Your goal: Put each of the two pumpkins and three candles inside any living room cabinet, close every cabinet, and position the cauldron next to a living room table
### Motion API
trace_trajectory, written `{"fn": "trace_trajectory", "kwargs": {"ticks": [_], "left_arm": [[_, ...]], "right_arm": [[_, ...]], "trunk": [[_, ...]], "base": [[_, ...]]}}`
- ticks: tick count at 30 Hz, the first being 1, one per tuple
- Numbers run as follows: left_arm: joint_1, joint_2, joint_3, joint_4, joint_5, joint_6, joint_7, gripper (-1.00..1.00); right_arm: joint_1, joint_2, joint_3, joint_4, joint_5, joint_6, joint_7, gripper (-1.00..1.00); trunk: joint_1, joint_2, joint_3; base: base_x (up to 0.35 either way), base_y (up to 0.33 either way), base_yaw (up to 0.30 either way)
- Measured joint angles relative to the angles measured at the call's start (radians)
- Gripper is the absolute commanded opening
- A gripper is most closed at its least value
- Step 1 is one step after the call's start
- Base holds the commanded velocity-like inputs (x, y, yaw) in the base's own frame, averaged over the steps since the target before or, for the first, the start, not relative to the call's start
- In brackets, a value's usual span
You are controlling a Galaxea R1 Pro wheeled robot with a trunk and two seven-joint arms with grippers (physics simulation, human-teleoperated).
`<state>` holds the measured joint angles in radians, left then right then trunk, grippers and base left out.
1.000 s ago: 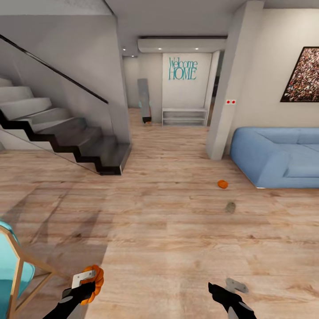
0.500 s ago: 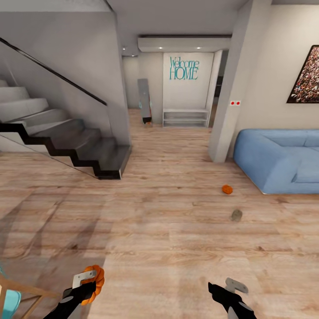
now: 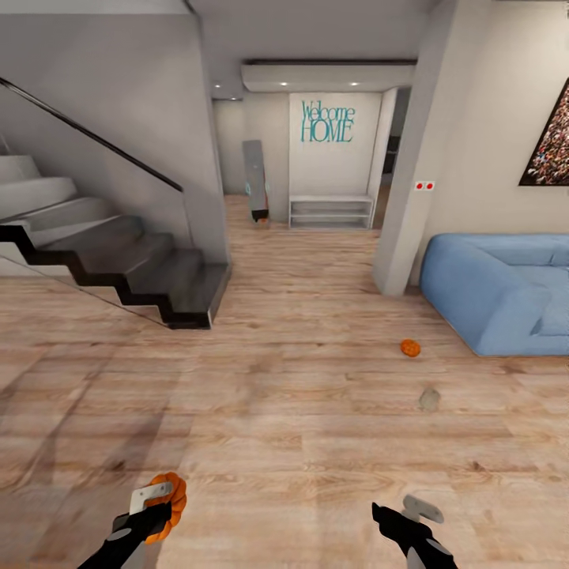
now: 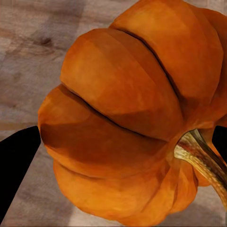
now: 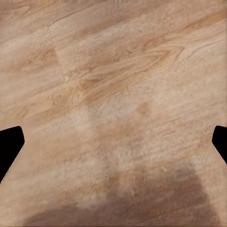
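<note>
The left pincer (image 3: pixel 158 506) pinches a pumpkin (image 4: pixel 127 113) — carry it level; the right pincer (image 3: pixel 411 518) hangs spread, empty — free for the second pumpkin (image 3: pixel 409 348).

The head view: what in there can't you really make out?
- Small grey-brown lump on the floor near the pumpkin: too small and blurred to identify.
- Sofa and wall picture: cut off by the right edge.
- Held pumpkin: partly hidden behind the left end effector.
</note>
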<state>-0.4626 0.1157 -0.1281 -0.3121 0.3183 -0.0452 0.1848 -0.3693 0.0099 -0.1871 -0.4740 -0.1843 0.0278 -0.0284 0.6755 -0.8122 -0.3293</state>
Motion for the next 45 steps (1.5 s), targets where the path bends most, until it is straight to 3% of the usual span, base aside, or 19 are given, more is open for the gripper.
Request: {"fn": "trace_trajectory", "kwargs": {"ticks": [45], "left_arm": [[0.000,-0.005,-0.001,0.007,-0.001,-0.010,0.000,-1.00]], "right_arm": [[0.000,0.000,0.001,0.000,0.000,-0.011,-0.001,1.00]], "trunk": [[0.000,0.000,0.000]], "base": [[0.330,0.000,-0.030]]}}
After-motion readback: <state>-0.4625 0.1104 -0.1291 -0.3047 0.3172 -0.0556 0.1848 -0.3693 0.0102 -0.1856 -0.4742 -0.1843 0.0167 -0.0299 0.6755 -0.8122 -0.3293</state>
